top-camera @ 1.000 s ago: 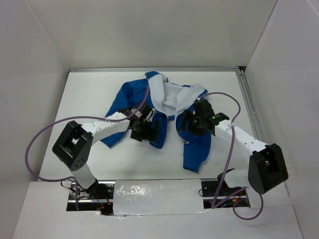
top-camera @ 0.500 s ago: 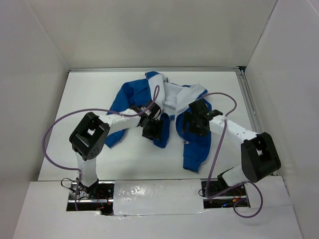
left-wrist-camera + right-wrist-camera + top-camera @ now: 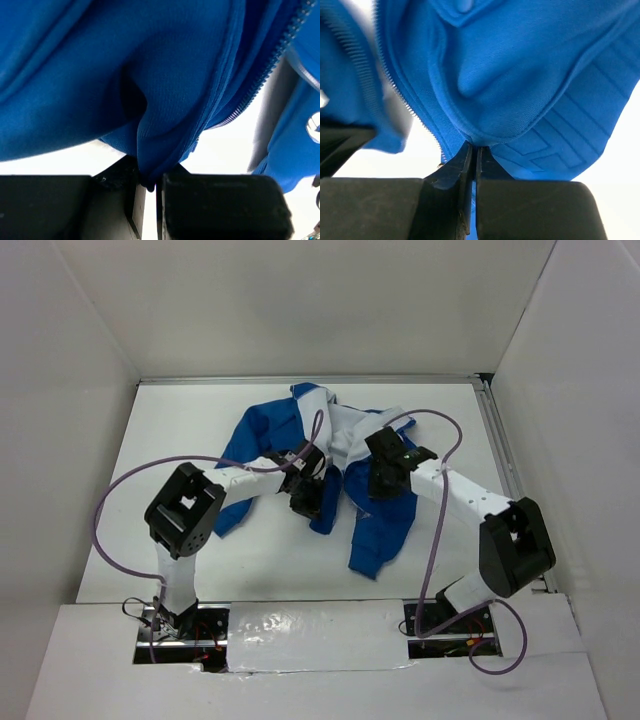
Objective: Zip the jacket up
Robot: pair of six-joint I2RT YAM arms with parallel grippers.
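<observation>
The bright blue jacket [image 3: 383, 528] lies crumpled mid-table, its front open and the white lining [image 3: 345, 436] showing. My left gripper [image 3: 306, 500] sits on the left front panel. In the left wrist view it [image 3: 148, 186] is shut on a hanging fold of the jacket [image 3: 165, 100], with the pale zipper teeth [image 3: 272, 57] running past at upper right. My right gripper [image 3: 381, 483] is on the right front panel. In the right wrist view it [image 3: 475, 151] is shut on a hem fold of the jacket [image 3: 530, 75], and zipper teeth [image 3: 395, 85] run down the left.
White enclosure walls stand on three sides of the white table [image 3: 180, 440]. A metal rail [image 3: 500, 455] runs along the table's right edge. Purple cables [image 3: 130, 480] loop off both arms above the surface.
Both grippers have closed onto jacket fabric. The right arm has pulled its front panel left toward the middle, and the lower hem has shifted left with it. The left gripper has moved slightly right.
</observation>
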